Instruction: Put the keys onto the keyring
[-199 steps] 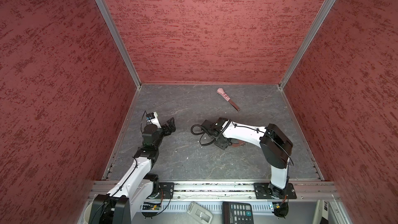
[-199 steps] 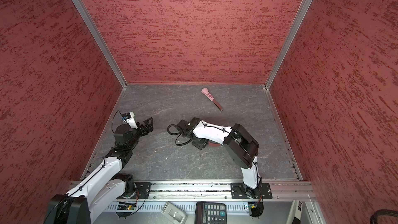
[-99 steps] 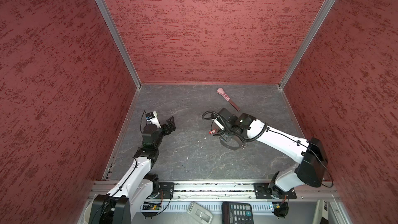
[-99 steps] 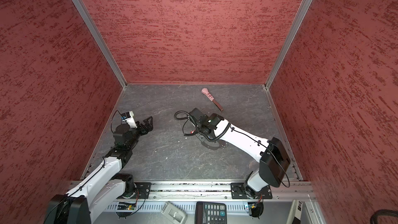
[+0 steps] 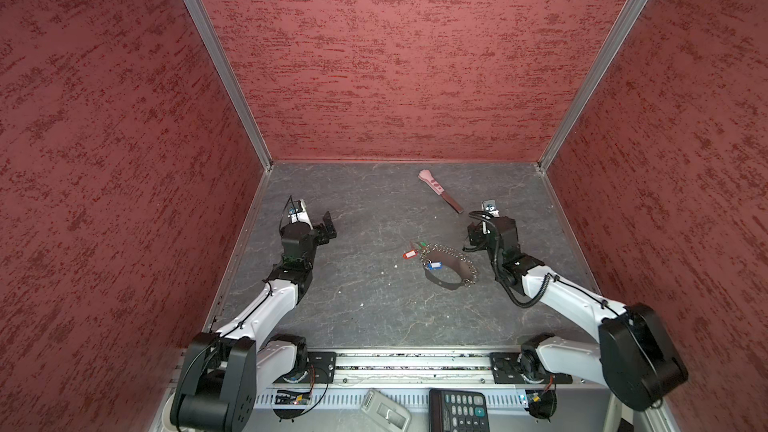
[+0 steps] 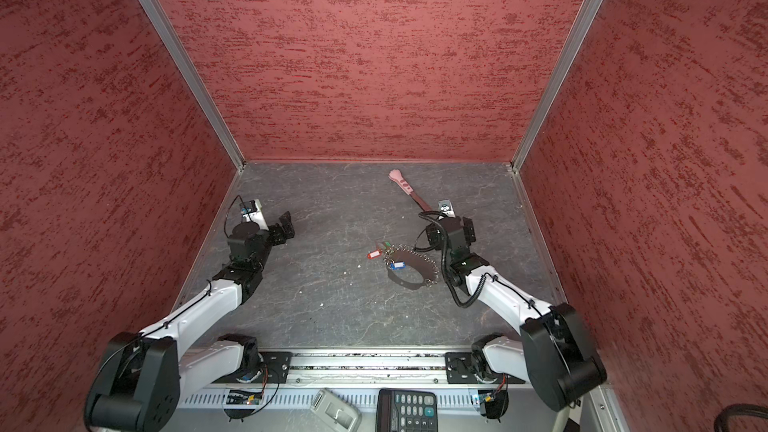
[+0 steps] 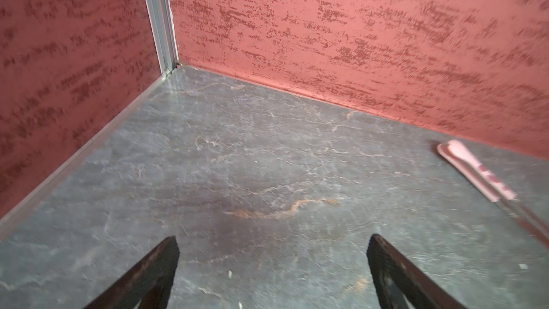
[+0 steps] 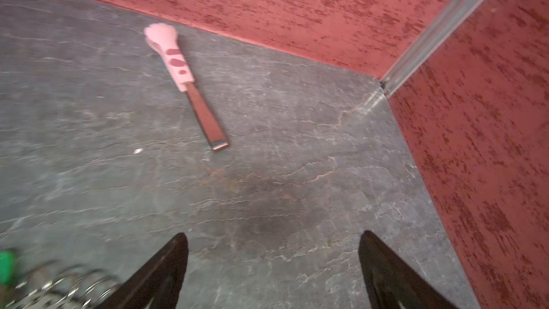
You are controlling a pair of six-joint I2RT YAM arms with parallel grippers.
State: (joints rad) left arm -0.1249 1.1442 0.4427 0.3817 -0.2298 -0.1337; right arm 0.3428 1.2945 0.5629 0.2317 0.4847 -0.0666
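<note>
The keyring (image 5: 451, 280) (image 6: 415, 280), a silver chain joined to a dark strap, lies on the grey floor right of centre. The keys cluster at its left end: the red tag (image 5: 410, 254) (image 6: 375, 254), the green tag (image 5: 422, 244) and the blue tag (image 5: 433, 264). Whether they hang on the chain I cannot tell. My right gripper (image 5: 490, 227) (image 8: 274, 236) hovers just right of the keyring, open and empty, pointing at the back wall. The right wrist view catches the chain (image 8: 59, 280) and green tag (image 8: 6, 263) at its edge. My left gripper (image 5: 328, 227) (image 7: 274, 240) is open and empty at the far left.
A pink-handled tool with a dark blade (image 5: 438, 191) (image 8: 178, 60) (image 7: 475, 170) lies near the back wall, just beyond my right gripper. Red walls enclose the floor on three sides. A calculator (image 5: 457, 411) and a grey device (image 5: 384, 411) sit in front of the rail.
My right arm has pulled back to the right, off the keyring, and its jaws have opened. The keyring and keys now lie uncovered. The left arm has moved a little.
</note>
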